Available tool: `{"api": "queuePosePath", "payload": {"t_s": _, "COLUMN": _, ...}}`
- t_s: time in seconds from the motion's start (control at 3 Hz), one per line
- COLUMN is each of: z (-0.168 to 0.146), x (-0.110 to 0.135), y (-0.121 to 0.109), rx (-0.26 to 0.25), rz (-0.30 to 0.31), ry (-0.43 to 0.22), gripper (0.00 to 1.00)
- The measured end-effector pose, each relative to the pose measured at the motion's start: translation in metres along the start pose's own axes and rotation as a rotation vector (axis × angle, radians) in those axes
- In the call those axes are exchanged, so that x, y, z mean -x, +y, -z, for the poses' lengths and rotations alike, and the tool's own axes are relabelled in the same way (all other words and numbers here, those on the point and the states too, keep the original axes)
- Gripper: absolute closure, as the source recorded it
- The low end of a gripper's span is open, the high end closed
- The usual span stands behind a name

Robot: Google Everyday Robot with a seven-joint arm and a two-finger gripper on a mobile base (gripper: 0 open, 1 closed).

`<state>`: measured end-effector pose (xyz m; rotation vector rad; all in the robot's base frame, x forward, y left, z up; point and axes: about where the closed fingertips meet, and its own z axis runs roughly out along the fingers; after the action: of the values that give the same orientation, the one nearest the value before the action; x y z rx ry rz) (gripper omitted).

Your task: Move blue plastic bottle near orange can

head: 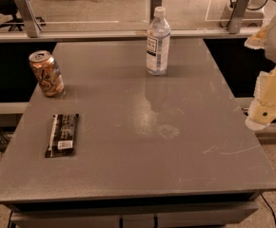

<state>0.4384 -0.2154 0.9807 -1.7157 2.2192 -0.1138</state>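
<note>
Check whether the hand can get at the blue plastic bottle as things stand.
Probably yes. The hand hangs right of the table; nothing stands between it and the upright blue plastic bottle at the back. The orange can and wrapper sit far left.

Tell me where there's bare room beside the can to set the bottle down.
Bare table lies right of the orange can, stretching to the blue plastic bottle, and across the centre and front. Tighter: the left edge, with the black wrapper in front of the can. The gripper hangs off the right edge.
</note>
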Motion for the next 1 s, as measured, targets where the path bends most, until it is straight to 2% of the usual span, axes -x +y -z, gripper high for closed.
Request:
{"api": "queuePosePath", "payload": {"t_s": 0.33, "z": 0.0, "x": 0.0, "y": 0.0, "rx": 0.0, "rz": 0.0, "ry": 0.0, "gripper": 0.0}}
{"api": "queuePosePath", "payload": {"t_s": 0.67, "z": -0.006, "x": 0.014, "y": -0.029, "rx": -0.055, "rz": 0.029, "ry": -0.056, "gripper": 0.0}}
{"api": "queuePosePath", "payload": {"t_s": 1.0, "z": -0.02, "x": 0.044, "y": -0.09, "rx": -0.145, "rz": 0.057, "ry": -0.201, "gripper": 0.0}}
